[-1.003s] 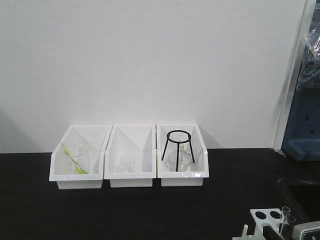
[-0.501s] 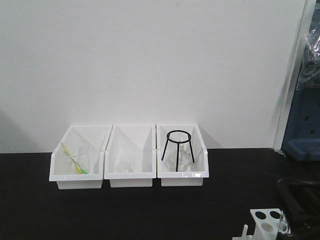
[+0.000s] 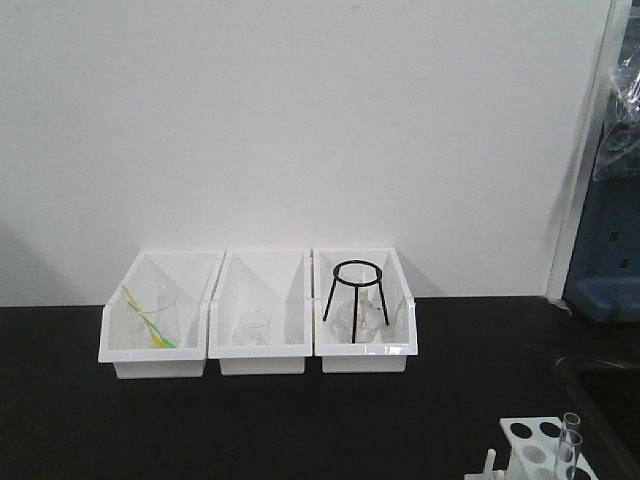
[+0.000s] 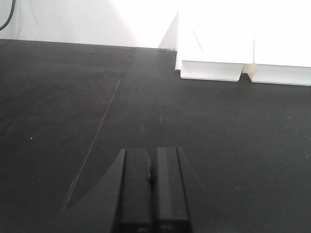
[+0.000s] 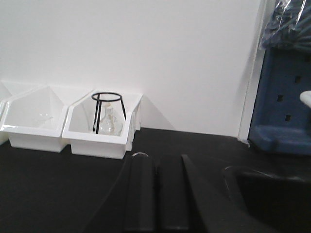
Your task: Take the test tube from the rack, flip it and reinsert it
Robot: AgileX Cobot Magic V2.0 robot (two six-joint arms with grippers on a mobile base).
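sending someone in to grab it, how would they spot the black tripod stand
Against the white wall, three white open bins sit side by side on the black tabletop. Go to the rightmost bin. The black tripod stand stands upright inside it over some clear glassware, a thin wire ring on three legs, the only dark item in any bin.

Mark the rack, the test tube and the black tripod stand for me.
rack (image 3: pixel 532 432): front view, top plate between holes.
test tube (image 3: pixel 570 440): front view, upper glass wall near the rim.
black tripod stand (image 3: pixel 356 272): front view, top ring, in the right bin.
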